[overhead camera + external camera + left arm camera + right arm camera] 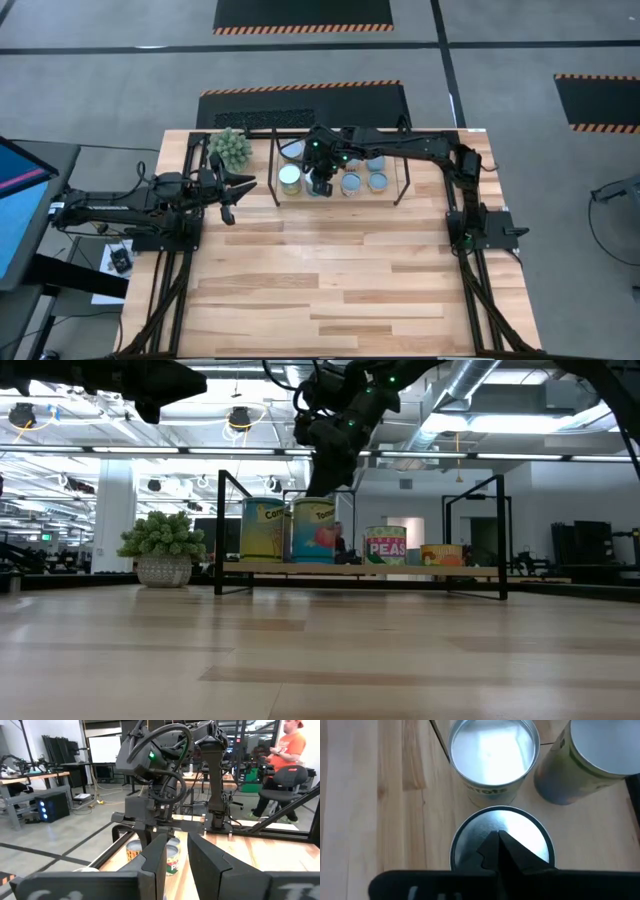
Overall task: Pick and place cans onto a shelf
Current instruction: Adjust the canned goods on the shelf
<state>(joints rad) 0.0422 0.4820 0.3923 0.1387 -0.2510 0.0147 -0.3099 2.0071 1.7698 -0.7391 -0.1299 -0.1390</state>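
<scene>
On the shelf [360, 569], one can [386, 546] reads "PEAS".

The right arm reached from its base at the table's right edge across toward the far centre, its wrist bent downward. The right gripper [499, 840] pointed down at a slant with its fingers [487, 851] pressed together. The left arm lay low along the left side, the left gripper [232, 196] raised, fingers [152, 862] slightly parted.
</scene>
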